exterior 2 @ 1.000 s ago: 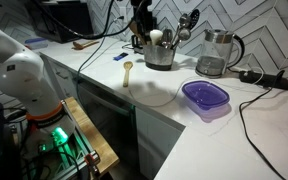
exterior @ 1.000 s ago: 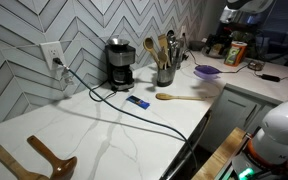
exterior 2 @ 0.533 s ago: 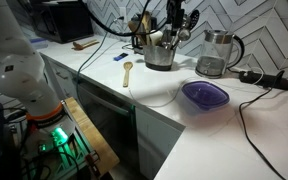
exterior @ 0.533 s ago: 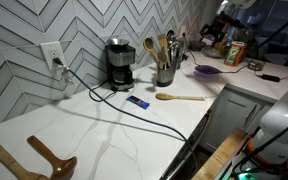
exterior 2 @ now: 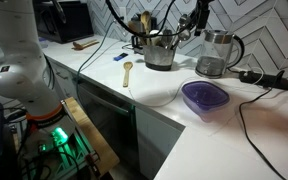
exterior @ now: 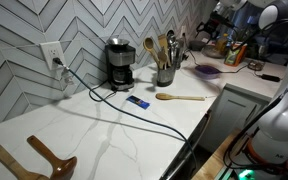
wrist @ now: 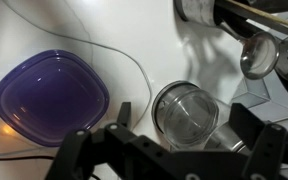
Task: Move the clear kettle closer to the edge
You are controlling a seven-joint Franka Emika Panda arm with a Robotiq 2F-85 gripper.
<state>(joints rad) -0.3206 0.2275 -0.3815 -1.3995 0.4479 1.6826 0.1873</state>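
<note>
The end effector (wrist: 186, 118), jaws apart, hangs over the clear kettle (exterior 2: 216, 53) by the back edge of the worktop (exterior 2: 149, 85); an off-centre grip could tip it onto the purple bowl (exterior 2: 205, 97).

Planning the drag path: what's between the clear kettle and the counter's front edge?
The purple container sits on that stretch, in front of the clear kettle and short of the edge; an exterior view shows it.

Clear kettle (wrist: 184, 125) under the matt black pincer (wrist: 186, 110): transparent, glossy glass. Bowl (wrist: 44, 95) beside the pincer: translucent purple plastic, smooth. Tabletop (wrist: 134, 30): glossy white, marble-look, faintly veined.
</note>
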